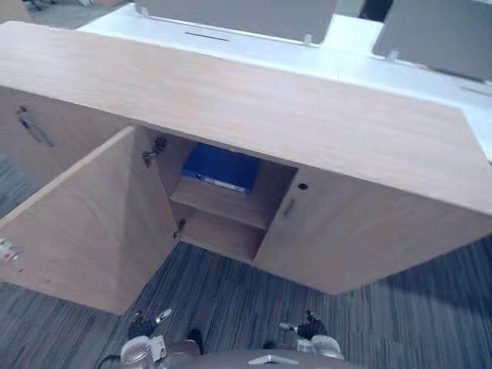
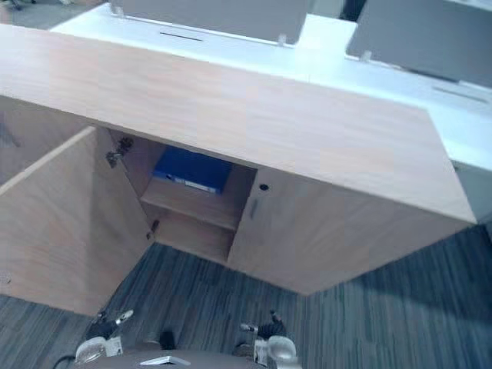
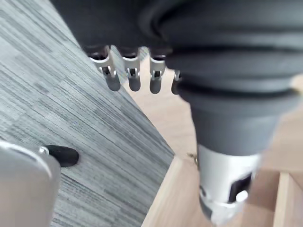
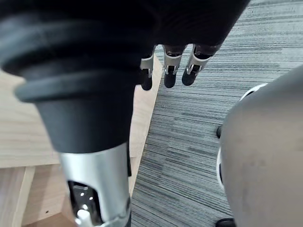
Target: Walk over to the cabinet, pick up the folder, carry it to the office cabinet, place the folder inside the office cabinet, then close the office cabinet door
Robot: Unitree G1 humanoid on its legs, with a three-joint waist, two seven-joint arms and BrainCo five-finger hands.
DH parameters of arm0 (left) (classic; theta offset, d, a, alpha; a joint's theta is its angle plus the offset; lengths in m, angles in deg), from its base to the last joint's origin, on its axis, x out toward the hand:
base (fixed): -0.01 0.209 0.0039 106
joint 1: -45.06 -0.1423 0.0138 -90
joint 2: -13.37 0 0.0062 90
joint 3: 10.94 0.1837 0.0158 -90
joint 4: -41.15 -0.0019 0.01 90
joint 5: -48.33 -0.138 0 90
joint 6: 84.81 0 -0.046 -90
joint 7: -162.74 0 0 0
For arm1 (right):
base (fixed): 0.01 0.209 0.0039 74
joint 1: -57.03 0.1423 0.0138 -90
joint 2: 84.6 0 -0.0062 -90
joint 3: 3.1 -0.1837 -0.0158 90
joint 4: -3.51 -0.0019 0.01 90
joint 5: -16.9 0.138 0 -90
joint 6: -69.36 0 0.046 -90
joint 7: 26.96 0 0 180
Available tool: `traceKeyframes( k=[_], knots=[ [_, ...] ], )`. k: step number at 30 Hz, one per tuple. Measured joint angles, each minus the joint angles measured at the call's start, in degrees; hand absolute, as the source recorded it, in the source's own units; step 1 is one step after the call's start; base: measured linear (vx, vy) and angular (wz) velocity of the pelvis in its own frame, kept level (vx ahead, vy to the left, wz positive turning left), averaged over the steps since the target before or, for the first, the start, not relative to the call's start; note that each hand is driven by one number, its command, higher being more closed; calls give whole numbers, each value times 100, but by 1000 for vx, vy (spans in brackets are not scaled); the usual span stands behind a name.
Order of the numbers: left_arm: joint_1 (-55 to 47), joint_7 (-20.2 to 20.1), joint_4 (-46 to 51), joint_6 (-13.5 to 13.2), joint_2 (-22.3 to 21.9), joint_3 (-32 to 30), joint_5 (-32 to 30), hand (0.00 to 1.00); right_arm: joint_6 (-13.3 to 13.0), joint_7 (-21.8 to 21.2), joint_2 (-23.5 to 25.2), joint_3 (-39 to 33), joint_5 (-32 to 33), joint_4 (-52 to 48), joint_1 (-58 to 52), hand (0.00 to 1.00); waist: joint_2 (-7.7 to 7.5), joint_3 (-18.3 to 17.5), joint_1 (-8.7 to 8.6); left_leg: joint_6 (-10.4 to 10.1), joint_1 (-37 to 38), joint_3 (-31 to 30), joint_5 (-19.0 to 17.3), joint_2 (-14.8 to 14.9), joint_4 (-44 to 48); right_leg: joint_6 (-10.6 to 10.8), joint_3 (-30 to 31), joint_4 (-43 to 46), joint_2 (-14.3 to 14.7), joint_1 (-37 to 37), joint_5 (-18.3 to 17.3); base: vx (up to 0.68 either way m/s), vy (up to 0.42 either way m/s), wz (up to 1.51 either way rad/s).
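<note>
**Folder on the shelf, both hands free**

The blue folder (image 1: 223, 167) lies on the upper shelf (image 1: 219, 201) inside the wooden cabinet (image 1: 307, 115), well ahead of both hands and above them. The left hand (image 1: 147, 327) hangs low over the grey carpet (image 1: 231, 292), its fingers (image 3: 132, 80) straight and relaxed, grasping nothing. The open door (image 1: 84, 223) stands just ahead of it, swung out toward the robot's left. The right hand (image 1: 309, 329) hangs at the same height, well apart from the left, its fingers (image 4: 168, 75) likewise released and empty. Ahead of the right hand the cabinet's other door (image 1: 361, 231) is shut. Beyond the cabinet, farthest from the hands, runs a white bench (image 1: 361, 61)
</note>
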Motion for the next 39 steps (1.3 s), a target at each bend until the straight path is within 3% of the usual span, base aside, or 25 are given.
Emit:
traceKeyframes(
  k=[6,10,17,24,34,39],
  knots=[
    [-274,160,-88,2,203,-762,391,0,-4,3,-49,-105,-1,111,139,0,102,-58,65,114,436,-263,398,-182,-703,96,-17,-397,11,357,168,58,41,25],
    [-175,282,104,-26,422,-1202,755,0,-4,7,-99,-111,0,211,305,0,127,-57,75,117,470,-322,402,-204,-706,138,-48,-545,58,509,251,58,-2,7],
    [205,431,976,-239,1505,-1687,1081,0,-7,13,-427,35,4,217,342,0,146,-37,98,110,532,-433,397,-156,-752,103,-145,-674,147,684,258,6,-29,8],
    [573,537,1487,-442,2494,-1752,1198,0,-7,3,-497,80,8,217,307,0,97,3,155,91,533,-363,365,-160,-757,53,-24,-717,150,665,253,-8,1,-5],
    [587,612,2036,-437,2522,-1284,1038,0,-5,-39,-494,79,6,215,258,0,-10,68,195,98,626,-162,244,-165,-756,39,242,-764,156,663,261,14,-1,-10],
    [523,571,2194,-446,2511,-1049,1037,0,2,-53,-493,80,2,215,200,0,-28,60,328,91,617,-88,229,-169,-754,34,437,-763,159,623,265,11,-1,-2]
  ],
)
